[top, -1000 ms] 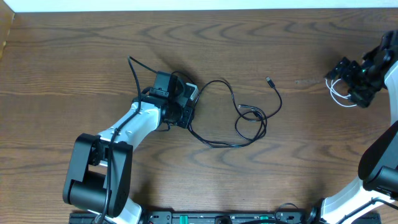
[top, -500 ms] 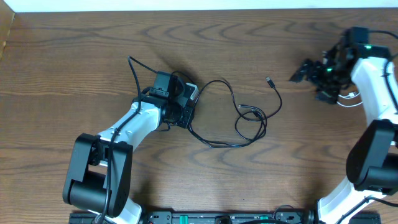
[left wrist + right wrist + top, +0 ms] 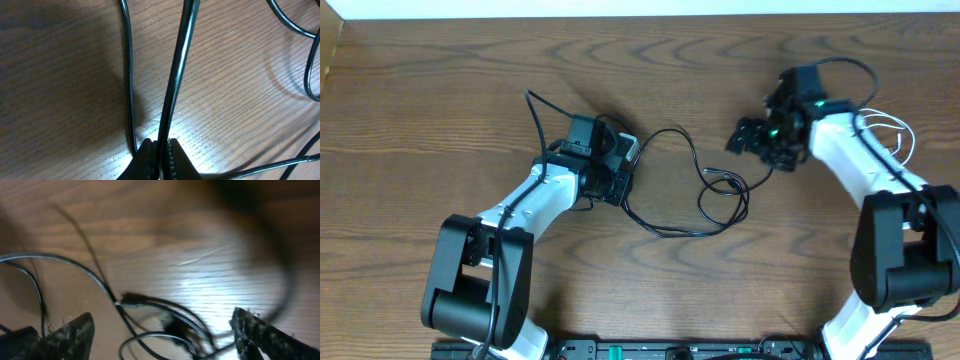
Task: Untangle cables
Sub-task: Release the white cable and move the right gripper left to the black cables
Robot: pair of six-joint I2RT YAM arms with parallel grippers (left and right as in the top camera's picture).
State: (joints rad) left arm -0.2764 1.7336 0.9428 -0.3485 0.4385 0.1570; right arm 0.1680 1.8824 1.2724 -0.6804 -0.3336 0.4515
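On a dark wooden table (image 3: 440, 80) with strong grain, the left gripper (image 3: 160, 152) clamps tight on the thin, glossy black cable (image 3: 680, 233), which sprawls in loose loops across the centre. The right gripper (image 3: 162, 317) hangs over the loops' right side, its ribbed fingers (image 3: 70, 332) spread wide. The white cable (image 3: 903, 135) lies coiled beside the right arm, near the table's right edge.

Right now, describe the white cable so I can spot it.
Find the right arm at the table's right side. Beside its white forearm curl thin pale loops: the white cable. The black cable instead sprawls across the middle.
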